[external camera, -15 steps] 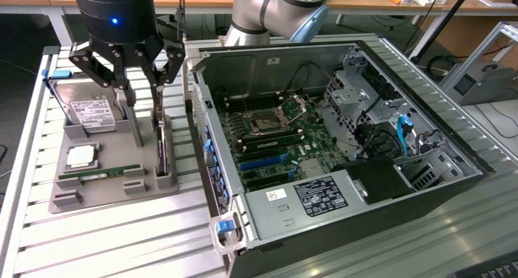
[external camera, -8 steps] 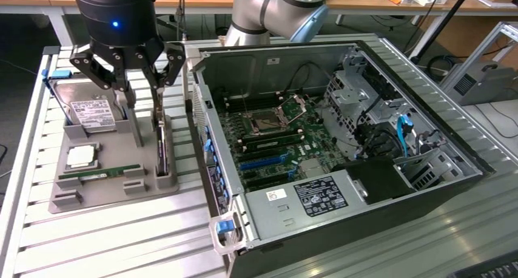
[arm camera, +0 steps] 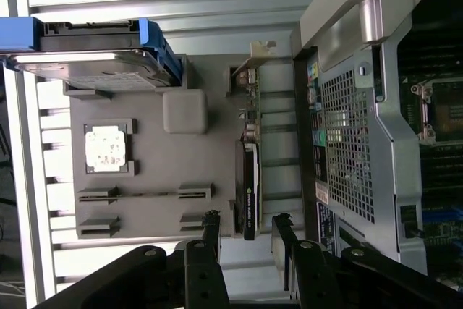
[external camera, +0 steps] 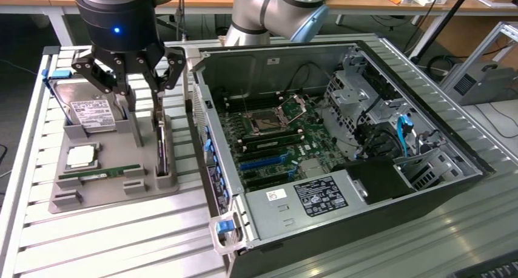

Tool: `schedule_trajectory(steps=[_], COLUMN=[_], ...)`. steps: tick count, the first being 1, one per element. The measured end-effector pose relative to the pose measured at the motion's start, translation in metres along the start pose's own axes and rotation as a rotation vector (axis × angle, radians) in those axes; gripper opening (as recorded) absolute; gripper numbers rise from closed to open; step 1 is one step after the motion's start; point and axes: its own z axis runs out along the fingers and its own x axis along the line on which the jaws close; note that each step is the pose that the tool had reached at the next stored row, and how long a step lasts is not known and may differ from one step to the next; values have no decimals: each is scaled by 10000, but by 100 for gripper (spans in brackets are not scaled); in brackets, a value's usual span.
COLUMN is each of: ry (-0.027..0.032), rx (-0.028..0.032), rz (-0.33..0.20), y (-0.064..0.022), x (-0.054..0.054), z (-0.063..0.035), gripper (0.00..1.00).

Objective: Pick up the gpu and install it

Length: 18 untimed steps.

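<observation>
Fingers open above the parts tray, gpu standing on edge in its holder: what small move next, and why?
Probably a short, straight descent. The gripper is open and holds nothing; in the wrist view the gpu stands on edge in the tray, lined up with the gap between the fingers, which look clear of it.

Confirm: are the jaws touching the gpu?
Apart. In the wrist view, the open jaws straddle the gpu with a visible gap on each side.

High exterior and closer downward wrist views share the tray (external camera: 121, 147) (arm camera: 152, 161).
</observation>
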Motion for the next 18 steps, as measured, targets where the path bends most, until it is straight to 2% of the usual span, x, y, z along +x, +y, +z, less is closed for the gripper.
schedule_trajectory(steps=[18], ry=[1], rx=[0], rz=[0], y=[-13], x=[0], z=[50], gripper=[42])
